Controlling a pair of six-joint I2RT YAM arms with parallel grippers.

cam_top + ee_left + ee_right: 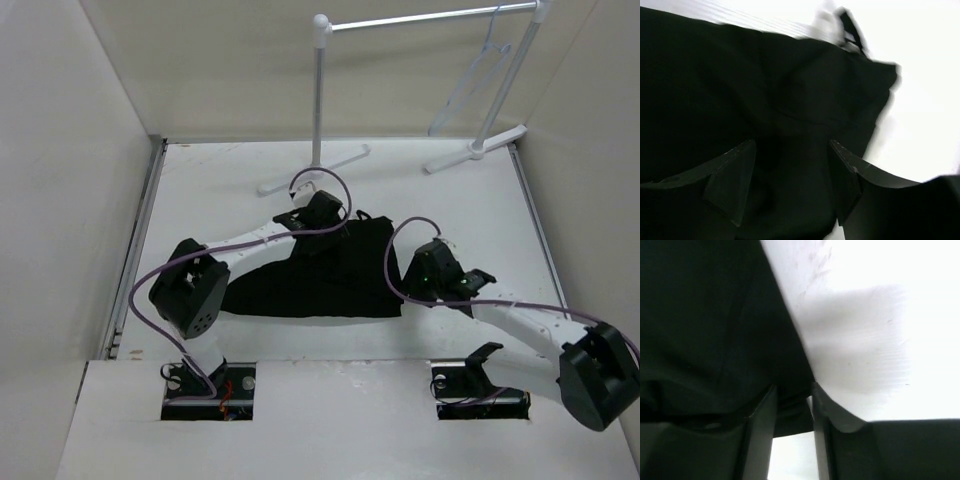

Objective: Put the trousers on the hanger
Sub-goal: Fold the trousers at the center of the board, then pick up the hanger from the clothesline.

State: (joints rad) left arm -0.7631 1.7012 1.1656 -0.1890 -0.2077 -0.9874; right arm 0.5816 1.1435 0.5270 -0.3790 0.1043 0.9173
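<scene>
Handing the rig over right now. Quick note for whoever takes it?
Left gripper: open, jaws apart over the trousers at their far edge.
Right gripper: jaws narrow, with the trousers' right edge between them; can't tell if it's a firm grip.
Trousers: bunched flat on the table, mid-table.
Hanger: on the rack, far right, well away from both arms.
Done: nothing on the hanger yet.
Left: secure the trousers, lift them, get them onto the hanger.
</scene>
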